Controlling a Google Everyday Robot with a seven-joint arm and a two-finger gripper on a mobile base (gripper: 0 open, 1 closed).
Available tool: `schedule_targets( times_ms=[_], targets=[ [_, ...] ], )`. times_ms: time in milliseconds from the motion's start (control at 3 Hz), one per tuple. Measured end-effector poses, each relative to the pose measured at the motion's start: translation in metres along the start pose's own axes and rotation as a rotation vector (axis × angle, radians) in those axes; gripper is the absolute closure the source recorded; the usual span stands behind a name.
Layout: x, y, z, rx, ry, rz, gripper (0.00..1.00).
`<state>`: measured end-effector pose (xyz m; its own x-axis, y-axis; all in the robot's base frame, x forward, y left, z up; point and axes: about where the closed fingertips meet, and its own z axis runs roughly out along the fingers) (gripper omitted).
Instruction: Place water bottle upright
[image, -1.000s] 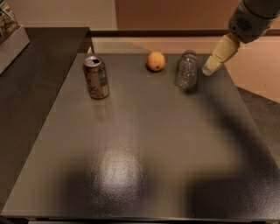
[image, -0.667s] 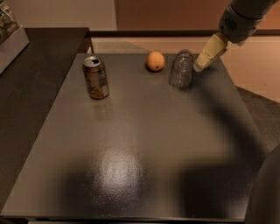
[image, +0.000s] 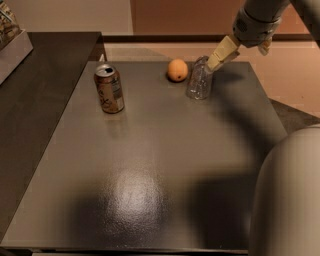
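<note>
The water bottle (image: 199, 79), clear ribbed plastic, is at the far right of the dark grey table (image: 150, 165), just right of an orange. It looks foreshortened, its wide end toward the camera and its far end by the gripper; I cannot tell whether it lies flat or leans. My gripper (image: 218, 56) reaches down from the upper right, and its cream tip touches the bottle's far upper end.
An orange (image: 177, 70) sits just left of the bottle. A brown-and-silver soda can (image: 109, 88) stands upright at the far left of the table. A dark counter (image: 35, 100) runs along the left. The robot's grey body (image: 290, 200) fills the lower right corner.
The gripper has moved left and come against the bottle. The bottle has shifted left, closer to the orange. The can and orange have not moved.
</note>
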<state>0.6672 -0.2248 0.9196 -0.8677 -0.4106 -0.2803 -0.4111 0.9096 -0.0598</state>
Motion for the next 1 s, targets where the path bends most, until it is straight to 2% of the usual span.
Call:
schedule_targets(
  times_ms=[667,1000],
  targets=[
    [-0.022,0.004,0.013,-0.011,0.000,0.142,0.00],
    [-0.026,-0.003,0.024,-0.009,0.008,0.216,0.00]
  ],
)
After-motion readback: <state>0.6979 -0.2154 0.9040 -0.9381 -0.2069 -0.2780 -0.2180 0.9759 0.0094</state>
